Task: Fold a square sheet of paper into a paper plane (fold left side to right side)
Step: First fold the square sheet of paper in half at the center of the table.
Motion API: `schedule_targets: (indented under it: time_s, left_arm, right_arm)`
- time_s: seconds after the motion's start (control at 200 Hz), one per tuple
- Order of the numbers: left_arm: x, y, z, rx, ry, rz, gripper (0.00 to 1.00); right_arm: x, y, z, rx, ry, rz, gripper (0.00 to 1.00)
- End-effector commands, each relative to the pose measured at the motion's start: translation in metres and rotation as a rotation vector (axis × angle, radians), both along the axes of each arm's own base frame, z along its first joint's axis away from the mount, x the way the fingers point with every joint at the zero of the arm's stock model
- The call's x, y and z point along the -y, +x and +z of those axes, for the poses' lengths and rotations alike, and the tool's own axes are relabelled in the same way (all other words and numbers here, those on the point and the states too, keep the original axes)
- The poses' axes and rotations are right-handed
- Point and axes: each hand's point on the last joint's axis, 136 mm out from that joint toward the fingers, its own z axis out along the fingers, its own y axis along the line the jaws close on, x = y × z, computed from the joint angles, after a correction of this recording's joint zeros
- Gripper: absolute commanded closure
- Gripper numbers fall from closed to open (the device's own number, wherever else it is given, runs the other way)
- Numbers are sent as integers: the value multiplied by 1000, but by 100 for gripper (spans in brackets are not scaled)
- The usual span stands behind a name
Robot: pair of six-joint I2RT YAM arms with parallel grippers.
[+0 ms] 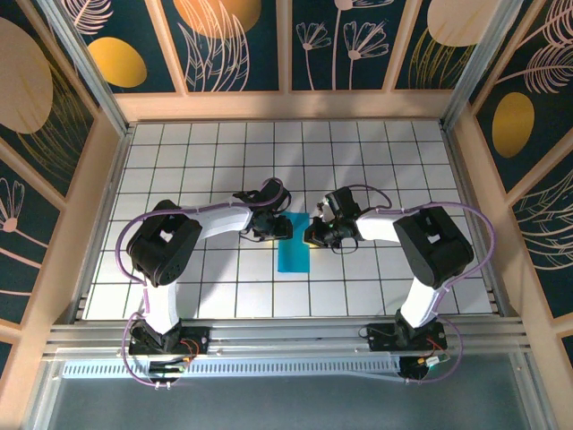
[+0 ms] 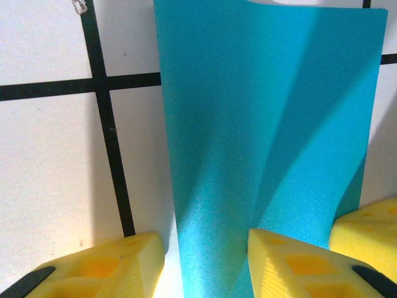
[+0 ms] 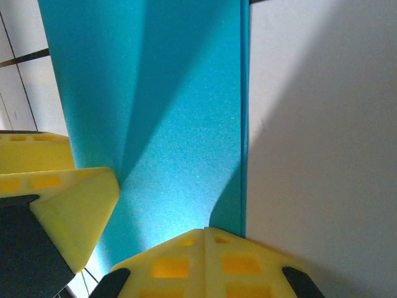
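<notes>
Centrally on open tiles [image 1: 358, 152], folded paper [image 1: 293, 255]: left pincer [image 2: 203, 245] spread astride its edge, right pincer [image 3: 205, 239] pressed together.

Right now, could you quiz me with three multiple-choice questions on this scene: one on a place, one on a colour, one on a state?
1. Where does the paper lie?
A. between the left gripper and the right gripper
B. in the far left corner
C. on the metal rail

2. What colour is the paper?
A. red
B. white
C. blue

3. How do the right gripper's fingers stand?
A. wide apart
B. pressed together
C. around a pen

Answers:
1 A: the top view shows a gripper at each side of it.
2 C: it is bright blue in every view.
3 B: the right wrist view shows the two yellow fingertips touching.
</notes>
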Motion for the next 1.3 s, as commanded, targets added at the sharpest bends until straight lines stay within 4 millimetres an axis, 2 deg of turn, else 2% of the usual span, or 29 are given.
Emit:
schedule_targets:
  time_s: [0.0, 0.12, 0.285, 0.41, 0.596, 0.651, 0.671, 0.731, 0.786, 0.901, 1.071, 1.251, 1.261, 1.296]
  left_arm:
    - [-15, -20, -43, -80, 90, -11, 57]
    - [-15, -17, -37, -63, 90, -8, 56]
    - [-19, -9, -20, -13, 109, 4, 50]
    - [-23, 2, 8, 56, 110, 23, 42]
    - [-30, 14, 54, 161, 67, 62, 37]
    - [-30, 14, 61, 179, 48, 61, 38]
    - [-28, 14, 73, 201, 20, 59, 38]
    - [-21, 11, 84, 218, -39, 41, 39]
    - [-13, 7, 90, 218, -99, 14, 45]
    - [5, -5, 93, 183, -216, -46, 61]
    - [19, -15, 76, 129, -299, -85, 80]
    - [27, -16, 60, 112, -330, -112, 88]
    - [24, -20, 53, 99, -320, -112, 88]
    - [23, -22, 51, 101, -319, -120, 89]
  right_arm:
    - [13, -14, -22, -49, -90, 6, 100]
    - [19, -19, -33, -73, -124, 4, 100]
    - [26, -23, -41, -84, -158, 1, 100]
    - [28, -26, -45, -94, -169, 2, 100]
    - [30, -27, -49, -99, -180, 0, 100]
    - [30, -27, -49, -99, -182, -1, 100]
    - [30, -27, -49, -99, -183, -2, 100]
    - [31, -27, -50, -100, -187, -3, 100]
    - [32, -27, -50, -100, -190, -3, 100]
    - [33, -27, -51, -99, -197, -4, 100]
    - [33, -27, -52, -100, -199, -3, 100]
    - [34, -27, -53, -101, -208, 0, 100]
    - [34, -27, -53, -101, -209, 0, 100]
    - [34, -27, -53, -100, -209, 0, 100]
